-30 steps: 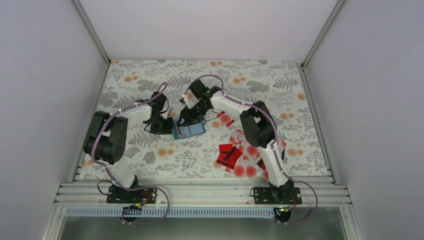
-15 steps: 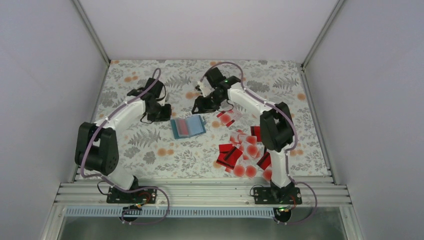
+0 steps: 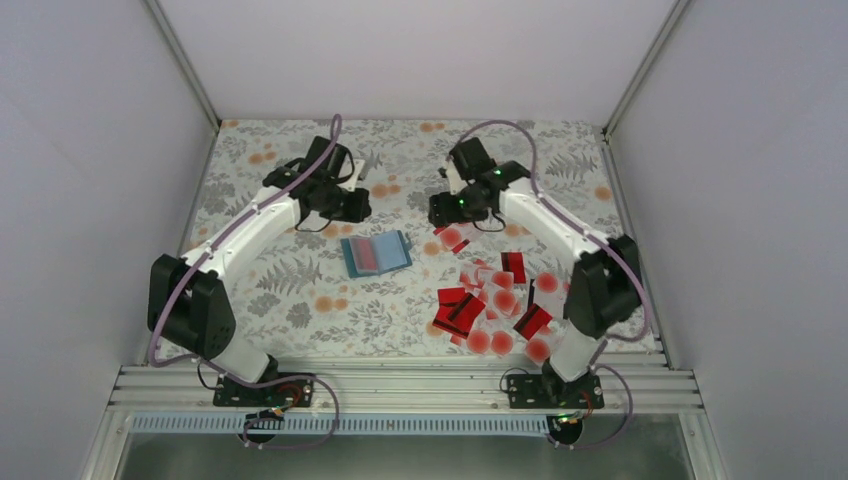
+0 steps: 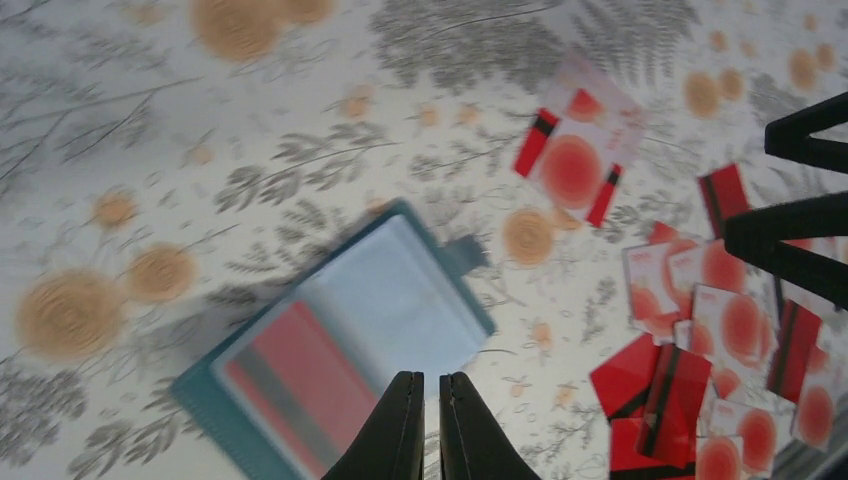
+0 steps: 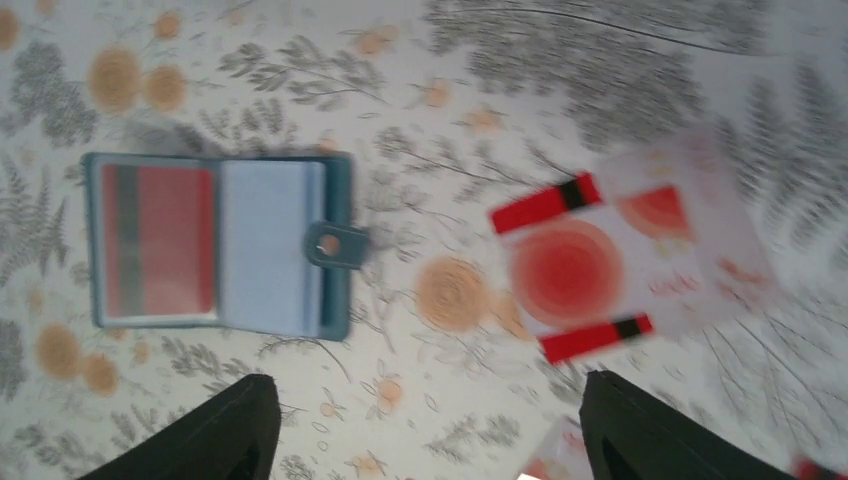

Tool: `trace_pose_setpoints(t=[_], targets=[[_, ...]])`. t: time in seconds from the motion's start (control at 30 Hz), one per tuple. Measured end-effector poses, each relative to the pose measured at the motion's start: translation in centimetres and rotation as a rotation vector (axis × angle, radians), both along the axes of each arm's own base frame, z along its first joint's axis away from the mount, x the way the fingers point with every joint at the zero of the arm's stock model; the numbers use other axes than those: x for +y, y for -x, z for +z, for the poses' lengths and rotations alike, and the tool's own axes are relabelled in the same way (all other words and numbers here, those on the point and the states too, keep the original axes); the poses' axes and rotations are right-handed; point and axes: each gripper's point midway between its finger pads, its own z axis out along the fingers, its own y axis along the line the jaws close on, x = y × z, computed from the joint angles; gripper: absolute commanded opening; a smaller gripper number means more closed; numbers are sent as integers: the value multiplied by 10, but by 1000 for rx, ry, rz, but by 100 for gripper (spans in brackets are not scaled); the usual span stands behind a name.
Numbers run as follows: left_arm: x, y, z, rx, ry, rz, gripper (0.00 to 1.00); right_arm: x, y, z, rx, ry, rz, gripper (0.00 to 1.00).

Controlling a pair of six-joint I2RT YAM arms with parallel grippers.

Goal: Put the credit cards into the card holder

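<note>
My left gripper (image 4: 430, 380) is closed on nothing, and my right gripper (image 5: 428, 392) is spread wide. The card holder (image 3: 375, 255) lies open on the table (image 3: 280, 300) with one red card (image 5: 160, 240) inside. The credit cards (image 3: 490, 305) lie scattered near my right arm.

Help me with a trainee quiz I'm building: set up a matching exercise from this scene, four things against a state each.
Things:
1. left gripper
2. right gripper
3. holder
4. loose cards

States:
A. open, empty
B. lying open, red card in one side
C. shut, empty
D. scattered outside the holder

Pairs: 1-C, 2-A, 3-B, 4-D
</note>
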Motion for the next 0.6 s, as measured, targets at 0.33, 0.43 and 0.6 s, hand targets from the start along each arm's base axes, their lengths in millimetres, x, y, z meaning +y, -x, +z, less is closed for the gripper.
trace_pose_setpoints(t=[0.33,0.43,0.6], targets=[[-63,15,30,-161,69,-210,37,-91,32,23,-185,153,-248,99],[-78,21,32,-190,81,-270,53,-107,40,8,-146,168,-305,99],[-102,32,30,-210,94,-365,76,-137,64,-32,-5,198,-421,99]])
